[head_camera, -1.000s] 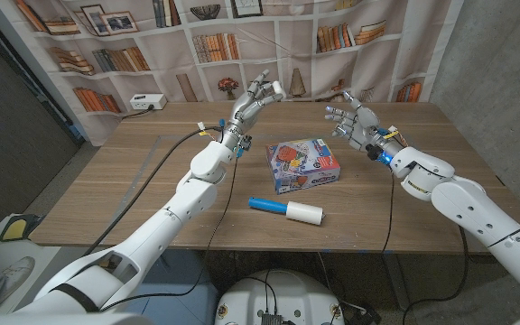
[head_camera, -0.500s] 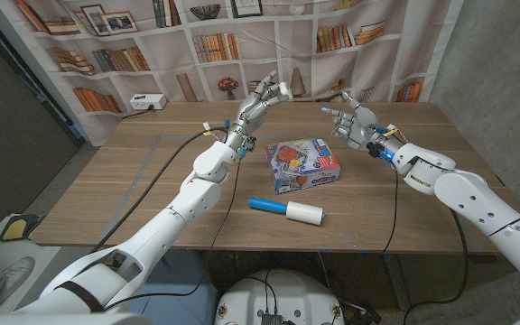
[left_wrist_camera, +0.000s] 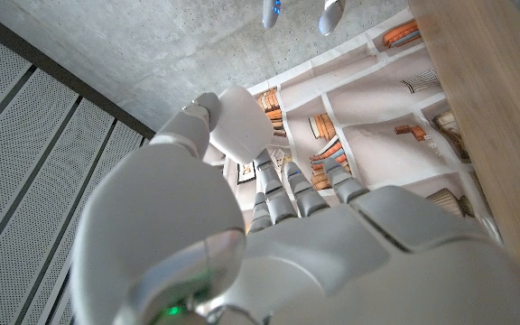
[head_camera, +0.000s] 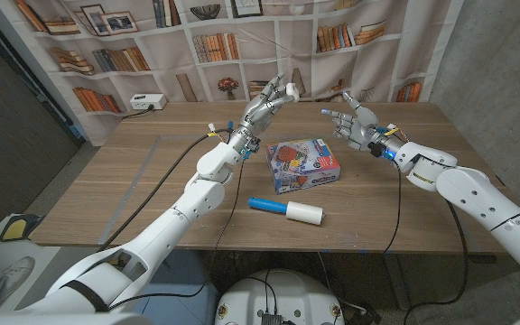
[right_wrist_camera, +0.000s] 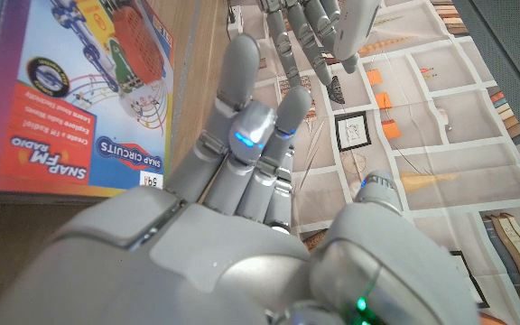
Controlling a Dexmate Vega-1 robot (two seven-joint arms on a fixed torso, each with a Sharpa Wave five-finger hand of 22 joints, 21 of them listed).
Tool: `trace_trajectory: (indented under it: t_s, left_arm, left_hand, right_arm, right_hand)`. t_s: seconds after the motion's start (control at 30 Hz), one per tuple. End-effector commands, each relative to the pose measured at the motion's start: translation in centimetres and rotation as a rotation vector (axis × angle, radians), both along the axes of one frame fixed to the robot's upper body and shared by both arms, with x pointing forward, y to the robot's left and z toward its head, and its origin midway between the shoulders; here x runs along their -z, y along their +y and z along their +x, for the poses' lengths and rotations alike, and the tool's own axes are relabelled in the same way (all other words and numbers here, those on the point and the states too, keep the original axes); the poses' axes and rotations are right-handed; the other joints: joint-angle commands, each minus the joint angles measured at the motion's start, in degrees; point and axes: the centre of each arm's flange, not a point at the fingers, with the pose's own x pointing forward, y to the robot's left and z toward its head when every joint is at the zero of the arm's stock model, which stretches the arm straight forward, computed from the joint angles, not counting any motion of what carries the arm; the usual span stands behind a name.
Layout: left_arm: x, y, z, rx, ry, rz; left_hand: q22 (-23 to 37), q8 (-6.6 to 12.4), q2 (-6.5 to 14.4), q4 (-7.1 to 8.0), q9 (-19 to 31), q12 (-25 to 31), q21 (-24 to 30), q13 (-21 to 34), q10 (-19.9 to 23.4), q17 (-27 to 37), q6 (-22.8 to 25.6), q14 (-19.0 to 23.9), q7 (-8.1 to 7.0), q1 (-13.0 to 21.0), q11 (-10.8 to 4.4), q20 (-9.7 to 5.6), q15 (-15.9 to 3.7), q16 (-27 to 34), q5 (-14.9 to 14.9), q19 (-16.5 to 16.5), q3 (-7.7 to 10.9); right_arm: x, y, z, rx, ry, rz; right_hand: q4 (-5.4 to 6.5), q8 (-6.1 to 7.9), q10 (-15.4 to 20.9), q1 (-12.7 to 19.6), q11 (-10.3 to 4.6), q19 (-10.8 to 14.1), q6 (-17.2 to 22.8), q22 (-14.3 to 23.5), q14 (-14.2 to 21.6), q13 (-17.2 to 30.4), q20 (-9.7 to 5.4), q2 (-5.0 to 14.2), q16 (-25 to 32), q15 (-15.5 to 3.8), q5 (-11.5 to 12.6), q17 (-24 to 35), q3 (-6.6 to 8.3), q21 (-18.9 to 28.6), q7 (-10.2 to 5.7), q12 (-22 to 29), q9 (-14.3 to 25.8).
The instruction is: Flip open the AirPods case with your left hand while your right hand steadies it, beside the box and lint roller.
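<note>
On the brown wooden table (head_camera: 134, 181), the flat printed cardboard box (head_camera: 304, 165) lies near the middle, and the blue-handled white lint roller (head_camera: 285, 209) lies just in front of it, toward the robot, apart from the box. Both arms are raised over the far half of the table — the left robot hand (head_camera: 266, 106) above and behind the box's left end, pinching the small white AirPods case (head_camera: 292, 90) at its fingertips, the right robot hand (head_camera: 350, 120) behind the box's right end. A bookshelf-printed backdrop (head_camera: 197, 45) stands behind the table.
</note>
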Motion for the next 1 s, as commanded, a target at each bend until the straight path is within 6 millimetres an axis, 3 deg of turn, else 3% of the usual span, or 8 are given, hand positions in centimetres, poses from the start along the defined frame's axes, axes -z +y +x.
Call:
trace_trajectory:
  t_s: [0.03, 0.27, 0.63, 0.73, 0.8, 0.9, 1.0]
  left_arm:
    - [0.5, -0.6, -0.2, 0.072, 0.011, 0.0]
    - [1.0, -1.0, 0.0, 0.107, 0.026, 0.001]
    - [1.6, -1.7, 0.6, 0.13, 0.05, 0.004]
    - [1.7, -1.7, 0.7, 0.137, 0.056, 0.003]
    - [1.8, -1.9, 0.8, 0.154, 0.066, -0.003]
    - [2.1, -2.2, 1.1, 0.198, 0.093, -0.022]
    - [2.3, -2.4, 1.2, 0.198, 0.1, -0.017]
  left_hand:
    - [0.1, -0.14, 0.4, 0.3, 0.1, 0.3, -0.1, 4.3, 9.7, 0.3, 0.3, 0.2, -0.46, -0.2, -5.78, 0.46, 0.2, 0.0, 0.4, -0.1, 0.09]
    - [0.1, -0.16, 0.4, 0.3, 0.1, 0.1, -0.1, 4.3, 9.7, 0.4, 0.3, 0.2, -0.45, -0.3, -5.78, 0.5, 0.15, -0.1, 0.5, -0.1, 0.06]
    - [0.1, -0.15, 0.5, 0.29, 0.1, -0.1, -0.1, 4.3, 9.8, 0.4, 0.3, 0.2, -0.44, -0.3, -5.78, 0.69, 0.35, 0.0, 0.7, -0.2, -0.03]
    - [0.1, -0.18, 0.5, 0.26, 0.1, -0.1, -0.1, 4.4, 9.8, 0.4, 0.3, 0.3, -0.47, -0.3, -5.78, 0.72, 0.35, 0.0, 0.7, -0.2, -0.07]
    - [0.1, -0.17, 0.5, 0.3, 0.1, -0.2, -0.1, 4.4, 9.8, 0.4, 0.3, 0.3, -0.47, -0.3, -5.79, 0.71, 0.4, 0.0, 0.8, -0.2, -0.09]
    - [0.1, -0.15, 0.5, 0.42, 0.1, -0.2, -0.1, 4.4, 9.8, 0.4, 0.4, 0.2, -0.47, -0.5, -5.79, 0.78, 0.39, 0.0, 0.8, -0.2, -0.19]
    - [0.1, -0.14, 0.4, 0.48, 0.1, -0.3, -0.1, 4.4, 9.8, 0.4, 0.4, 0.2, -0.49, -0.7, -5.78, 0.85, 0.55, 0.0, 0.8, -0.2, -0.33]
  right_arm:
    - [0.0, 0.0, 0.0, -0.031, -0.004, -0.025]
    - [-0.2, 0.6, -0.2, -0.067, -0.025, -0.028]
    - [-0.2, 1.5, -0.6, -0.102, -0.041, -0.049]
    - [-0.2, 1.8, -0.7, -0.108, -0.048, -0.07]
    - [-0.3, 2.0, -0.8, -0.099, -0.056, -0.081]
    - [-0.4, 2.3, -0.7, -0.101, -0.063, -0.103]
    - [-0.3, 2.6, -0.5, -0.101, -0.059, -0.115]
  right_hand:
    - [-0.02, 1.52, 2.0, -0.7, -0.99, 1.1, 2.9, 0.9, 2.2, -0.5, -0.46, -0.28, 2.1, 0.07, -0.2, 0.2, -0.2, 1.3, -0.31, 1.1, 1.9]
    - [-0.14, 2.76, 1.6, -1.1, -1.01, 0.8, 3.7, 1.3, 3.4, 0.8, -0.47, -0.64, 5.3, 0.18, -0.1, 0.2, -0.21, 2.1, -0.58, 2.9, 5.7]
    - [-0.03, 2.65, 1.3, -1.9, -0.46, 0.5, 3.5, 0.8, 2.4, -0.3, -0.36, -0.78, 8.0, 0.22, 0.0, 0.1, -0.22, 2.5, -0.65, 3.5, 8.5]
    - [-0.09, 2.87, 1.9, -1.9, -0.93, 0.3, 4.3, 0.9, 2.2, -0.9, -0.38, -0.85, 8.5, 0.21, 0.0, 0.1, -0.18, 2.7, -0.76, 3.7, 9.1]
    - [-0.21, 3.45, 0.9, -2.3, -2.75, 0.2, 6.4, 1.1, 2.2, 10.2, -0.2, -1.25, 10.6, 0.2, 0.0, 0.1, -0.15, 3.7, -1.26, 11.2, 11.2]
    - [0.17, 3.45, -0.4, -3.2, -3.01, -0.1, 6.4, 1.0, 1.9, 16.8, -0.24, -1.08, 11.4, 0.21, 0.0, 0.1, -0.15, 4.1, -1.29, 15.0, 12.7]
    - [0.29, 3.17, -0.8, -3.6, -3.12, 0.0, 6.0, 0.9, 1.7, 18.9, -0.16, -1.08, 11.6, 0.21, 0.1, 0.1, -0.17, 4.4, -1.07, 16.6, 13.2]
